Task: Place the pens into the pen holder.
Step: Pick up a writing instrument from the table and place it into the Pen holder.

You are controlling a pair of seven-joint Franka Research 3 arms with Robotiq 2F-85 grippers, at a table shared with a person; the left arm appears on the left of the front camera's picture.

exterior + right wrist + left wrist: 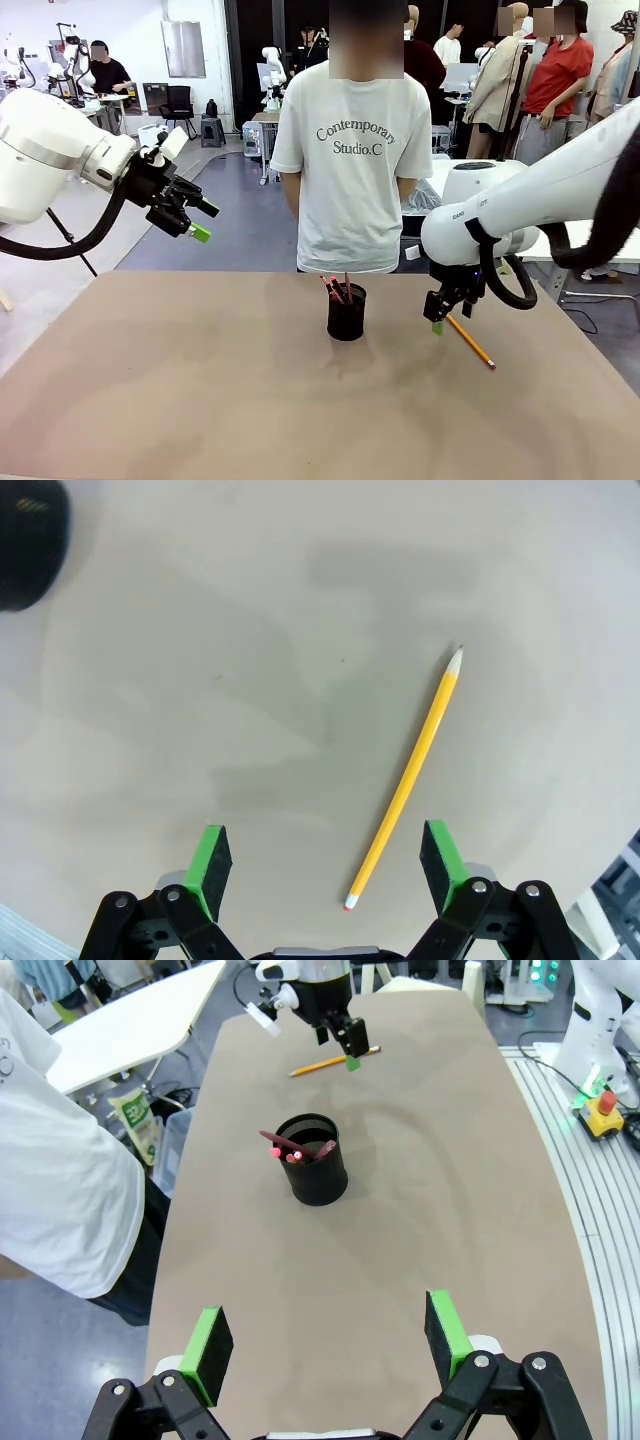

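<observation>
Pencil [410, 780]: yellow-orange, lying flat on the worktop [200, 400], well to the right of the holder [346, 313] and apart from it. In the front view its long axis runs diagonally, one end just under the right gripper [437, 322], the other slanting toward the robot's side and to the right. In the right wrist view the sharpened tip points up and away from the fingers; the eraser end lies low, between the two green pads but nearer the right-hand one.

Holder: black mesh cup, upright near mid-worktop. Several pens [298, 1149] already stand in it, leaning, pink-red ends up. One item left to place.

Right gripper: fingers wide apart, empty, poised low over the eraser end of the pencil.

Left gripper [330, 1345]: fingers wide apart, empty, raised well above the left of the worktop, facing the holder from a distance.

Step in hand, as judged: grasp of the pencil by the right gripper.

Handling advice:
- Shift sideways so the shaft sits midway between the pads, not beside one.
- Set the fingers to close across the shaft, not along it.
- Take hold farther up from the eraser, nearer the middle, to limit swing.
- Descend until the pads flank the shaft just clear of the worktop, then close.
- A thin round shaft may roll; close slowly.
</observation>
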